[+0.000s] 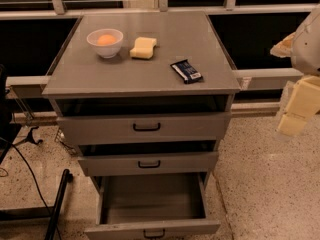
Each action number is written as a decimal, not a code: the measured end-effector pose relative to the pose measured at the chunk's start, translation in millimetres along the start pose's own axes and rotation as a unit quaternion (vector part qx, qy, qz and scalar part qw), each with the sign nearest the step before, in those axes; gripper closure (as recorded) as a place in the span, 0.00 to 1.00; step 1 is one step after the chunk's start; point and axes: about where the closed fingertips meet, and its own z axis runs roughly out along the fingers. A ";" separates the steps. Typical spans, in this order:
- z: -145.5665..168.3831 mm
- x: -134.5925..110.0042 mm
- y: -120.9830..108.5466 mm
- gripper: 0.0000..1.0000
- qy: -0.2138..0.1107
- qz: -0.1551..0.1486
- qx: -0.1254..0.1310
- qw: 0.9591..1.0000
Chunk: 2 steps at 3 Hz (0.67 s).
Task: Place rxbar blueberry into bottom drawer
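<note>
- While the deep grey metal bottom drawer (152,204) stands pulled out, we see the flat navy rxbar blueberry (186,71) lying on the smooth cabinet top (125,69), near its right edge.
- The blocky cream gripper (296,109) hangs far right, beside the cabinet; it is open.

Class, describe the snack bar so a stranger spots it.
On the grey metal cabinet's top, look front right, toward the cream pincer at the right edge. The flat navy-wrapped bar lies there, unlike the yellow sponge and white bowl.
</note>
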 end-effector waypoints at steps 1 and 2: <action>-0.3 -0.3 -0.2 0.00 -0.001 0.000 0.001 1.000; 7.6 -9.2 -8.1 0.00 -0.024 0.028 0.010 0.999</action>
